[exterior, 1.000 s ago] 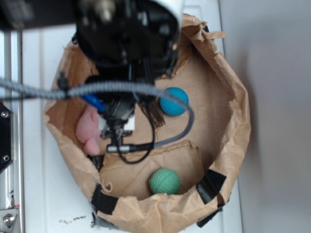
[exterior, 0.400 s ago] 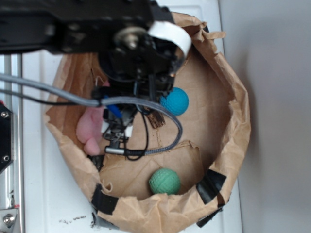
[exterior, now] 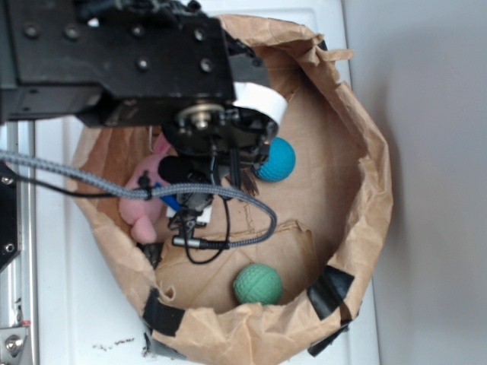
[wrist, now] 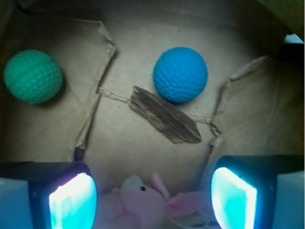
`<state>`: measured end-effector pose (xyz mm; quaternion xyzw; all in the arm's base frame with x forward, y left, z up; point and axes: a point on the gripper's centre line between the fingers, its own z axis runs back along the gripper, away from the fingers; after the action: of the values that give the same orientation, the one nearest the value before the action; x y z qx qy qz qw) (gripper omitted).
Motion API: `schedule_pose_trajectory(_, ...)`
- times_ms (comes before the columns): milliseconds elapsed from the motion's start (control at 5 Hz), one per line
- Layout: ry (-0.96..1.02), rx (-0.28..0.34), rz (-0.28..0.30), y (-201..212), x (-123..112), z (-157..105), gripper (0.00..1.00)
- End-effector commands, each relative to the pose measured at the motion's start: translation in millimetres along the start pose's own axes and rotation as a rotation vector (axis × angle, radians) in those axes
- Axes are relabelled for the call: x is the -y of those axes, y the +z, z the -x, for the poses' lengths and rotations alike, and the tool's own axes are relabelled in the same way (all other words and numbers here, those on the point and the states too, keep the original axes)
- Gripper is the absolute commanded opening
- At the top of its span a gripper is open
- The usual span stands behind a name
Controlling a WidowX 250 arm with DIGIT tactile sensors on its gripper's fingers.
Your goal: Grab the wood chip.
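— Wood chip [wrist: 164, 116] ahead of the gripper [wrist: 152, 198], a little toward the right finger's side, flat on the brown paper floor [wrist: 143, 148] of the paper-lined basket [exterior: 373, 190]. Touching or nearly touching the blue ball [wrist: 180, 74] at its far edge; cannot tell which.

— Gripper state?

— Spread wide, nothing between the fingers [wrist: 71, 198]. Pink plush bunny [wrist: 138, 202] directly beneath, between the pads. Green ball [wrist: 33, 76] well off to the left, far side.

— Handling?

— Probably light, stiff, rough-grained, so little slip expected. Thin and lying flat, though, so hard to get under. Possibly splintery at the angled ends.

— Where to take hold?

— Across the narrow width, near mid-length, clear of the blue ball. Likely needs wrist rotation, since the chip runs diagonally. Fingertips right down against the paper, then squeeze gently.
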<state>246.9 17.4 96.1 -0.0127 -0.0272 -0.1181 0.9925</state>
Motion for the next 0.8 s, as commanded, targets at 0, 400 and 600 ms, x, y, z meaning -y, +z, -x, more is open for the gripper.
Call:
schedule_pose_trajectory(0, -0.01, 0.025, -0.01, 7, 0, -3, 1.0)
schedule_pose_trajectory(400, -0.039, 0.034, 0.018, -20, 13, 8, 1.0)
schedule_pose_trajectory(600, -0.045, 0.053, 0.005, -30, 15, 5, 1.0)
